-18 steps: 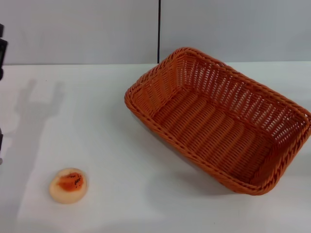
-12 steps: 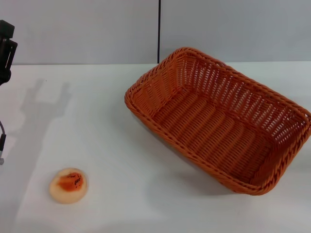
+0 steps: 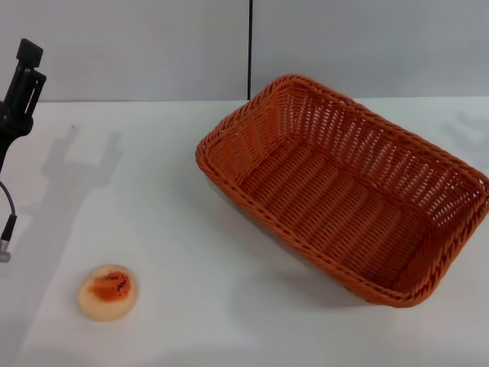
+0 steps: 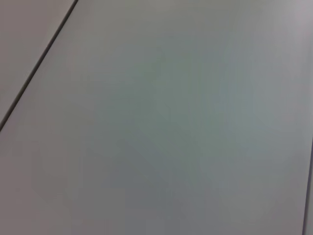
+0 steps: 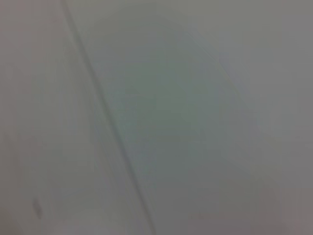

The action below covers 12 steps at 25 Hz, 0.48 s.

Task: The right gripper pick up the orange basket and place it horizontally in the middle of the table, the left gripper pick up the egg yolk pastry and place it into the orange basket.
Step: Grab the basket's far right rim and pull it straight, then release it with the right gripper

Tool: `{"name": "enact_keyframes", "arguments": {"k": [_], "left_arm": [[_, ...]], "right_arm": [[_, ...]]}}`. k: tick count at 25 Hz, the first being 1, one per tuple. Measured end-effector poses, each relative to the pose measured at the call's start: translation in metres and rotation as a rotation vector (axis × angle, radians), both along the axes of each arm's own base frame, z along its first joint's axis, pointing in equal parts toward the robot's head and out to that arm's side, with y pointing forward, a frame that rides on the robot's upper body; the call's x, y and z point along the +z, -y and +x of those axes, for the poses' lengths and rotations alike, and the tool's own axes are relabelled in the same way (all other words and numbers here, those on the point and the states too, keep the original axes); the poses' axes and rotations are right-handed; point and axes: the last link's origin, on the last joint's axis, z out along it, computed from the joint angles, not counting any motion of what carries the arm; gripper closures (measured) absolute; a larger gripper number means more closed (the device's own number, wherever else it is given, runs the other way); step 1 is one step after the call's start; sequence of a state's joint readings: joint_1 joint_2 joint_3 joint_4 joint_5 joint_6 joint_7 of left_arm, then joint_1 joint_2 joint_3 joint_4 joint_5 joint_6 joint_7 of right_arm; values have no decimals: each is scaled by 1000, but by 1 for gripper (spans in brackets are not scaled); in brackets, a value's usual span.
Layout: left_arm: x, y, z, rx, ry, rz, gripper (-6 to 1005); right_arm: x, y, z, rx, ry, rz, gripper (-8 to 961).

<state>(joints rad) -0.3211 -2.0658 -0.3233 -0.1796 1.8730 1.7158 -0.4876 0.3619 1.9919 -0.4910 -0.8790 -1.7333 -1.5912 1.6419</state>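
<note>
The orange basket point(image 3: 344, 191) sits empty on the white table point(image 3: 168, 206), right of centre and turned diagonally, one corner toward the back wall. The egg yolk pastry point(image 3: 108, 291) lies alone near the front left, its orange seeded top facing up. My left gripper point(image 3: 27, 65) reaches in at the far left edge, raised well above the table and far behind the pastry, with nothing seen in it. Its thin cable and silver plug point(image 3: 6, 237) hang below it. The right gripper is out of view. Both wrist views show only grey wall.
The grey wall has a dark vertical seam point(image 3: 250, 46) behind the basket. The left gripper's shadow point(image 3: 72, 164) falls on the table's back left. A faint shadow point(image 3: 466, 126) lies at the table's far right.
The left gripper has come farther into view at the left edge, moving right. Its shadow has shifted right. Basket and pastry have not moved.
</note>
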Motion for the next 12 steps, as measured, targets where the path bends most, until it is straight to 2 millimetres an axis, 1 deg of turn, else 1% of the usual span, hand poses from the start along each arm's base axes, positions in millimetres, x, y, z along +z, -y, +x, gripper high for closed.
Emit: {"name": "enact_keyframes", "arguments": {"k": [3, 5, 7, 9, 12], "left_arm": [[0, 0, 0, -1, -1, -3, 215], [-1, 0, 0, -2, -1, -5, 215], [-2, 1, 0, -3, -2, -9, 215], [-2, 2, 0, -2, -3, -11, 215], [-3, 3, 0, 0, -3, -13, 215]], "right_arm": [[10, -11, -17, -39, 69, -120, 525], [17, -22, -31, -63, 117, -211, 523], [19, -31, -43, -77, 157, -295, 521], [17, -39, -51, -112, 201, -367, 519], [6, -50, -62, -134, 298, -444, 515]]}}
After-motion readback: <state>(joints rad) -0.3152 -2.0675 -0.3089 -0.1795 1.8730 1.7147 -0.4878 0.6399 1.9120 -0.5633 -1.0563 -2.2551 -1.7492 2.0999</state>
